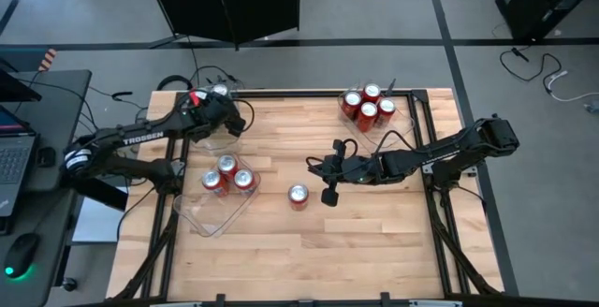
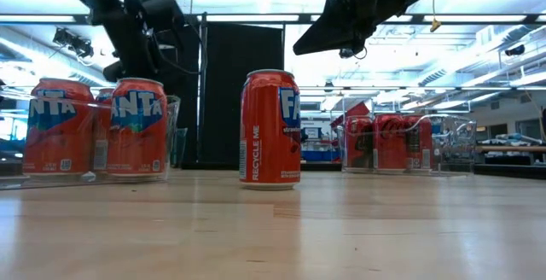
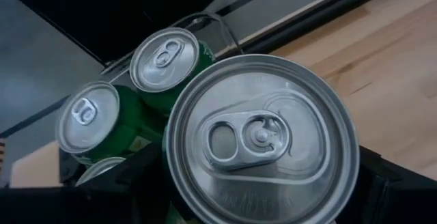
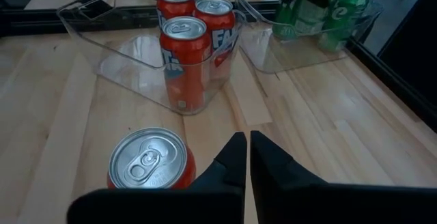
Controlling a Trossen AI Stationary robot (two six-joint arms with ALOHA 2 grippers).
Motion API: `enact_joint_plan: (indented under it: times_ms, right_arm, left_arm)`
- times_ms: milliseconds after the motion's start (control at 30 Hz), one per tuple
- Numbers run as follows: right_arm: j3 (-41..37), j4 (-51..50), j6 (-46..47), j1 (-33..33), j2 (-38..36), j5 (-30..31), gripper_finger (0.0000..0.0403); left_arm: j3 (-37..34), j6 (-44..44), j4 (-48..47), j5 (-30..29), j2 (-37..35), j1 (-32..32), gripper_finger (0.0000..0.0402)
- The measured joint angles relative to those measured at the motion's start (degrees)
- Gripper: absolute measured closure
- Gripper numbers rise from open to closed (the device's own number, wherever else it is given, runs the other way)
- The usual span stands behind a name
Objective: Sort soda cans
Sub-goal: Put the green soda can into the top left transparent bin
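A lone red soda can point(image 1: 298, 196) stood upright on the bare wooden desk point(image 1: 374, 241), near the middle; it serves as the landmark here. Just beside it, toward the right arm, hung the right end effector point(image 1: 328, 193), its two dark fingers point(image 4: 235, 157) pressed together with nothing between them, raised above the desk and clear of the can.

To the other side of the lone can lay a clear tray point(image 1: 211, 209) holding three red cans point(image 1: 228, 175) standing close together in the tray's end nearer the desk's far edge. Beyond that tray, farther from the lone can and toward the desk's far left corner, sat a second clear tray point(image 4: 273, 50) with green cans point(image 3: 89, 118) in it. The left end effector point(image 1: 222, 117) was there, its fingers spread wide around a green can point(image 3: 263, 138), whose silver top filled the left wrist view; at least two more green cans stood just beside it, with the rim of another showing at the edge.

Well away from the lone can, at the desk's far right corner, a third clear tray point(image 1: 393, 124) held four red cans point(image 1: 368, 105) bunched together.

Off the desk, on the left arm's side, a laptop point(image 1: 14, 153) and a mouse point(image 1: 21, 248) rested on a dark side table.
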Motion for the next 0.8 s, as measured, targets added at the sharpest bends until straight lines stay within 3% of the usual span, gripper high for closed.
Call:
enact_joint_plan:
  times_ms: [267,800]
  right_arm:
    - [0.0,0.18,0.0,0.0,0.0,-0.02,0.0396]
    - [0.0,0.4,0.0,0.0,0.0,0.0,0.0398]
  left_arm:
    - [-5.41,0.13,8.54,2.89,0.0,2.51,0.0112]
    - [-8.71,1.62,13.44,8.53,0.42,7.14,0.0112]
